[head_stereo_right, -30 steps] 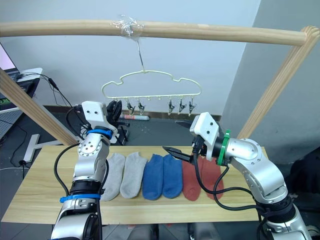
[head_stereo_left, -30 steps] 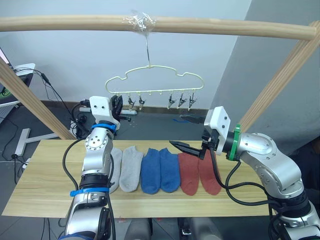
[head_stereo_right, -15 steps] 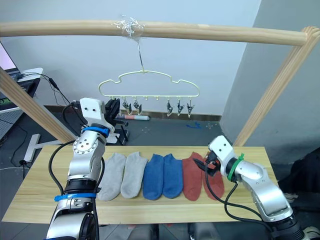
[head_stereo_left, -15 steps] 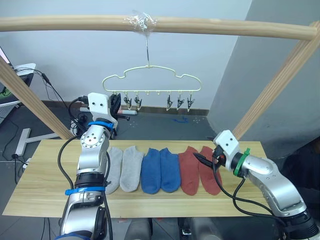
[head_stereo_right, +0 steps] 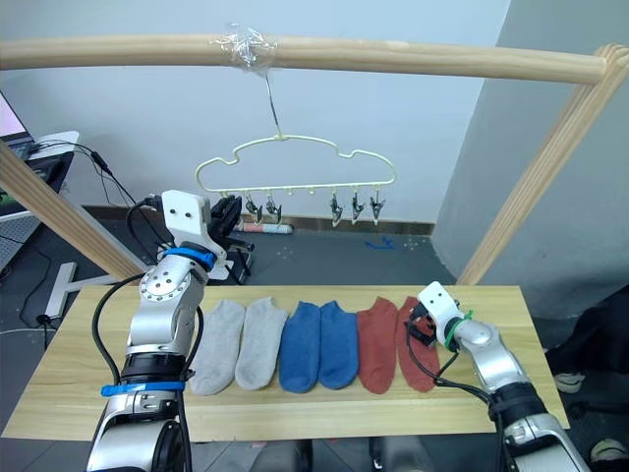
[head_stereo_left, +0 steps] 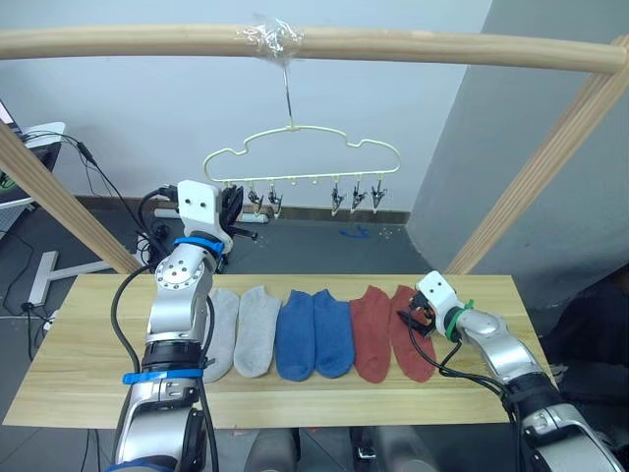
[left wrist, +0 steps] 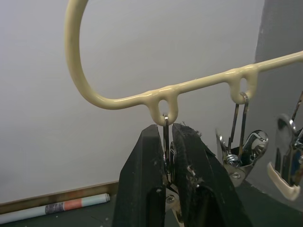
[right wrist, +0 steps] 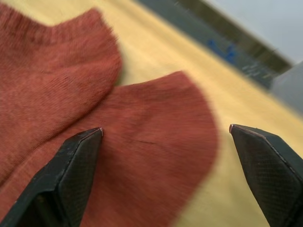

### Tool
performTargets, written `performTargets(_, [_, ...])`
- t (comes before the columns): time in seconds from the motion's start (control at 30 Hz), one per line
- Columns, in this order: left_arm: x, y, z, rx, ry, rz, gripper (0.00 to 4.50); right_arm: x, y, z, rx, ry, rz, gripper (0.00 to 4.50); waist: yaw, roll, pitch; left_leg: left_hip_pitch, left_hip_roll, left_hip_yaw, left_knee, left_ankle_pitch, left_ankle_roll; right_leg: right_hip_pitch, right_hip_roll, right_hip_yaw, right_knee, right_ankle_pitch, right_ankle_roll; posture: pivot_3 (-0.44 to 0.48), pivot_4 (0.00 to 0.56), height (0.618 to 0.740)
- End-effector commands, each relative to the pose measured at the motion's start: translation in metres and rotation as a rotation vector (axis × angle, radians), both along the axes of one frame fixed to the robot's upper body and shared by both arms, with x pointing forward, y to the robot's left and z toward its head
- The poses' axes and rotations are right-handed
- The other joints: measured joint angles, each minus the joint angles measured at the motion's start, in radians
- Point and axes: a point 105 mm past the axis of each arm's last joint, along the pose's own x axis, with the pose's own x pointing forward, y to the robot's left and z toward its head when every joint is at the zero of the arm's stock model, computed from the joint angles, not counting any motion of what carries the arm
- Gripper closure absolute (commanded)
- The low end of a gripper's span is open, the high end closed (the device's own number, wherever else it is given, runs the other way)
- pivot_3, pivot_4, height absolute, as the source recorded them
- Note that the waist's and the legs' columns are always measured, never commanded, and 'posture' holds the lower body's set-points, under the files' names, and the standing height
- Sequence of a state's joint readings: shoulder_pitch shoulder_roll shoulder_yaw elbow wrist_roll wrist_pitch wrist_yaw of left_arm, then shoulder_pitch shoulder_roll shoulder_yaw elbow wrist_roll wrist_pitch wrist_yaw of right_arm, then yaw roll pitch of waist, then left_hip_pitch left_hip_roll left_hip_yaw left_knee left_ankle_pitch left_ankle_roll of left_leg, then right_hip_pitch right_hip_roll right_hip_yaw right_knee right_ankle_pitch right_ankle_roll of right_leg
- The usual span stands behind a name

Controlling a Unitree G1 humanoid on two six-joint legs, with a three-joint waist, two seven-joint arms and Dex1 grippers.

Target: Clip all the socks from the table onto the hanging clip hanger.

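Six socks lie side by side on the table: two grey, two blue and two rust red. My left arm covers part of the leftmost grey one. Above them the pale-yellow clip hanger hangs from the pole, with its metal clips below. My left gripper is raised to the hanger's left end, where it is shut on the end clip. My right gripper is low over the rightmost red sock, open and straddling its cuff.
A round wooden pole spans the top, with slanted poles at the left and right. Cables lie on the floor behind the table. A second clip hangs close beside my left fingers.
My right arm has dropped from mid-air near the hanger to the rightmost red sock on the table. The left gripper stays at the hanger's left end clip.
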State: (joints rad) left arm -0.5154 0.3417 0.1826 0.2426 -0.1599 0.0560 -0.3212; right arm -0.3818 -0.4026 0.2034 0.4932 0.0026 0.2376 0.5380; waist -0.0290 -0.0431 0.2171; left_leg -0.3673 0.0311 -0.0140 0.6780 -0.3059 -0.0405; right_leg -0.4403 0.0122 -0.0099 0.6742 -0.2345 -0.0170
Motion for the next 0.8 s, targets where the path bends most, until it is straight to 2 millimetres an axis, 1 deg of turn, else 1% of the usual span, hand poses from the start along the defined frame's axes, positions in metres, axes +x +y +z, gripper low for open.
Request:
performTargets(0.03, [-0.004, 0.001, 0.014, 0.024, -0.048, -0.011, 4.46, -0.003, -0.007, -0.008, 0.007, 0.025, -0.012, 0.90, 0.001, 0.000, 0.000, 0.000, 0.000, 0.000, 0.000, 0.000, 0.000, 0.000, 0.000, 0.000, 0.000, 0.000, 0.000, -0.005, 0.221, 0.701])
performTargets(0.2, [-0.004, 0.005, 0.012, 0.030, -0.030, -0.016, 4.46, -0.013, -0.012, -0.013, 0.060, 0.053, -0.057, 2.78, 0.003, 0.000, 0.000, 0.001, -0.001, 0.000, 0.000, 0.000, 0.000, 0.001, -0.001, 0.000, 0.000, 0.000, 0.000, 0.001, 0.217, 0.701])
performTargets(0.33, [-0.005, 0.005, 0.012, -0.009, -0.014, -0.049, 4.46, -0.017, -0.003, -0.001, 0.132, 0.019, -0.038, 4.27, 0.003, 0.000, 0.000, 0.001, -0.001, 0.000, 0.000, 0.000, 0.000, 0.001, -0.001, 0.000, 0.000, 0.000, 0.000, -0.007, 0.212, 0.701])
performTargets(0.37, [-0.005, 0.004, 0.013, -0.010, -0.011, -0.060, 4.46, -0.017, -0.001, 0.001, 0.139, 0.015, -0.034, 4.50, 0.003, 0.000, 0.000, 0.001, -0.001, 0.000, 0.000, 0.000, 0.000, 0.001, -0.001, 0.000, 0.000, 0.000, 0.000, -0.015, 0.212, 0.701])
performTargets(0.43, [-0.007, 0.005, 0.011, -0.034, 0.016, -0.085, 4.46, -0.017, 0.002, 0.011, 0.127, -0.024, -0.009, 4.50, 0.002, 0.001, 0.000, 0.001, -0.001, 0.000, 0.000, 0.000, 0.000, 0.001, -0.001, 0.000, 0.000, 0.000, 0.000, -0.015, 0.212, 0.701])
performTargets(0.47, [-0.008, 0.005, 0.010, -0.057, 0.035, -0.102, 4.46, -0.017, 0.003, 0.020, 0.114, -0.057, 0.011, 4.50, 0.000, 0.001, 0.001, 0.001, 0.000, 0.000, 0.000, 0.000, 0.000, 0.001, -0.001, 0.000, 0.000, 0.000, 0.000, -0.015, 0.212, 0.701])
performTargets(0.5, [-0.010, 0.006, 0.008, -0.094, 0.073, -0.132, 4.46, -0.015, 0.004, 0.034, 0.092, -0.109, 0.040, 4.50, -0.002, 0.002, 0.001, 0.000, 0.000, 0.000, 0.000, 0.000, 0.000, 0.000, -0.001, 0.000, 0.001, 0.000, 0.000, -0.015, 0.214, 0.701])
performTargets(0.53, [-0.011, 0.005, 0.007, -0.119, 0.098, -0.154, 4.46, -0.015, 0.005, 0.044, 0.076, -0.142, 0.059, 4.50, -0.003, 0.003, 0.003, 0.000, 0.000, 0.000, 0.000, 0.000, 0.000, 0.000, -0.001, 0.000, 0.001, 0.000, 0.000, -0.015, 0.214, 0.701])
performTargets(0.57, [-0.013, 0.005, 0.005, -0.149, 0.132, -0.178, 4.46, -0.014, 0.010, 0.059, 0.083, -0.187, 0.084, 4.50, -0.004, 0.004, 0.005, 0.000, 0.000, 0.000, 0.000, 0.000, 0.000, 0.000, -0.001, 0.001, 0.001, 0.000, 0.000, -0.015, 0.214, 0.701])
performTargets(0.63, [-0.015, 0.006, 0.000, -0.245, 0.203, -0.220, 4.46, -0.012, 0.027, 0.088, 0.156, -0.245, 0.116, 4.50, -0.006, 0.005, 0.006, 0.001, 0.000, 0.000, 0.000, 0.000, 0.000, -0.001, -0.001, 0.002, 0.002, 0.000, 0.000, -0.008, 0.213, 0.701])
performTargets(0.67, [-0.016, 0.007, -0.001, -0.280, 0.227, -0.232, 4.46, -0.013, 0.034, 0.098, 0.177, -0.262, 0.135, 4.50, -0.006, 0.005, 0.006, 0.001, 0.000, -0.001, 0.000, 0.000, 0.000, -0.001, 0.000, 0.001, 0.002, 0.000, 0.000, -0.008, 0.213, 0.701])
performTargets(0.7, [-0.016, 0.007, -0.002, -0.300, 0.240, -0.237, 4.46, -0.014, 0.038, 0.103, 0.186, -0.267, 0.145, 4.50, -0.006, 0.005, 0.006, 0.001, 0.000, -0.001, 0.000, 0.000, 0.000, -0.001, 0.000, 0.001, 0.002, 0.000, 0.000, -0.014, 0.214, 0.701])
performTargets(0.8, [-0.019, -0.001, -0.001, -0.401, 0.304, -0.316, 4.46, -0.016, 0.088, 0.128, 0.126, -0.360, 0.324, 4.50, -0.007, 0.005, 0.006, 0.002, 0.000, -0.001, 0.000, 0.000, -0.001, 0.000, 0.001, -0.001, 0.003, 0.000, 0.000, -0.025, 0.211, 0.701])
